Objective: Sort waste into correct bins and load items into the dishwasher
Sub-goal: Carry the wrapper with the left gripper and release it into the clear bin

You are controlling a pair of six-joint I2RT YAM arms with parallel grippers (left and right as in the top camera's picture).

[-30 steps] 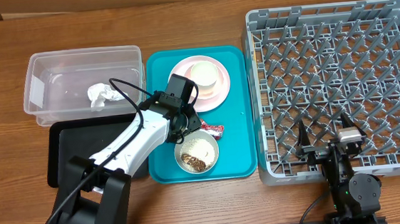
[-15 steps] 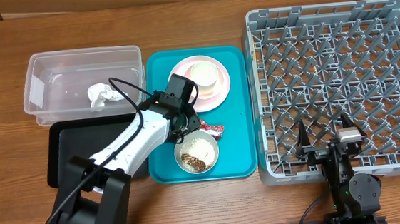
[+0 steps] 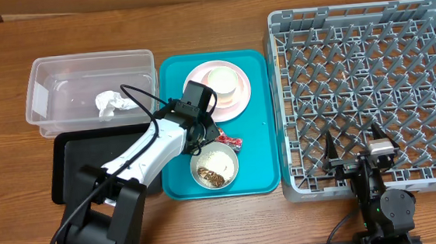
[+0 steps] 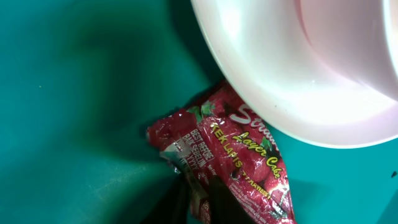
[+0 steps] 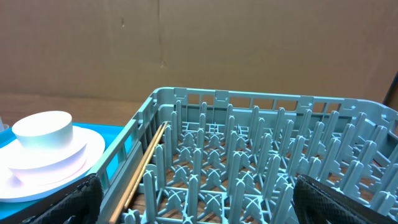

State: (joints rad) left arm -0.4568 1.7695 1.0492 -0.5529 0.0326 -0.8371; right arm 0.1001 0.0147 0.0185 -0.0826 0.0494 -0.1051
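Left wrist: crinkled glossy red foil wrapper [image 4: 233, 168] lies flat on smooth teal tray [image 4: 74, 93]. Overhead: wrapper just beside round white bowl [image 3: 214, 167], left gripper [image 3: 210, 134] right at it, opening not discernible. Right gripper [image 3: 353, 138] spread wide, empty, over grey lattice rack [image 3: 368, 48].

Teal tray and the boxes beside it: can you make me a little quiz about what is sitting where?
1. What stands on the plate?
2. True or false: the tissue lies inside the clear tub.
3. The food scraps are in: A the bowl, B the plate, C the clear tub.

Key: 1 the cup; 2 true; 3 A.
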